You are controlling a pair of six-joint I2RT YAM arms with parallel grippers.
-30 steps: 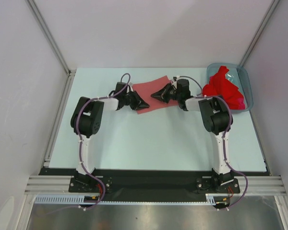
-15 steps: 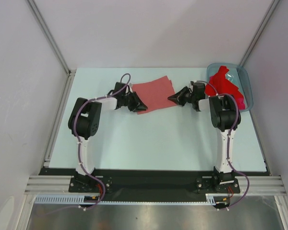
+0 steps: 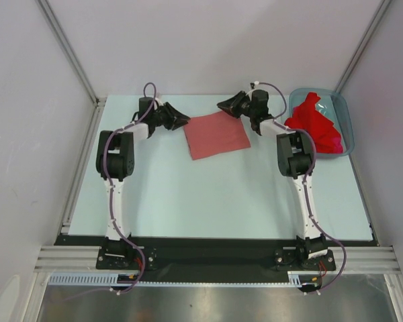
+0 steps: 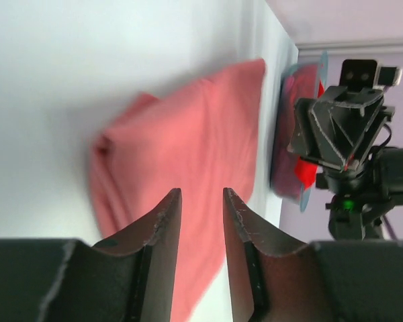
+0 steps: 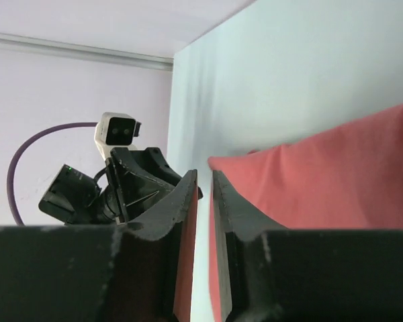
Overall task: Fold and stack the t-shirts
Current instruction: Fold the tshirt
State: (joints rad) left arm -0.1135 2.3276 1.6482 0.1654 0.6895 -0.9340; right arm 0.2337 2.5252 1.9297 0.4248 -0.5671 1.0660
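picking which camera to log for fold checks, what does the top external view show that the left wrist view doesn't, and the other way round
Only top external: the folded salmon-pink t-shirt as a whole rectangle with all its edges in view, the full pile of red t-shirts in the bin, and both arms down to their bases.
Only left wrist: the left gripper close up, parted with nothing in it.
Both: the salmon-pink t-shirt, the right gripper, and part of the bin with red cloth.

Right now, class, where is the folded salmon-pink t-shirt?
In the top view the salmon-pink t-shirt lies flat at the far middle of the table, between the left fingers and the right fingers, left of the bin holding red t-shirts.
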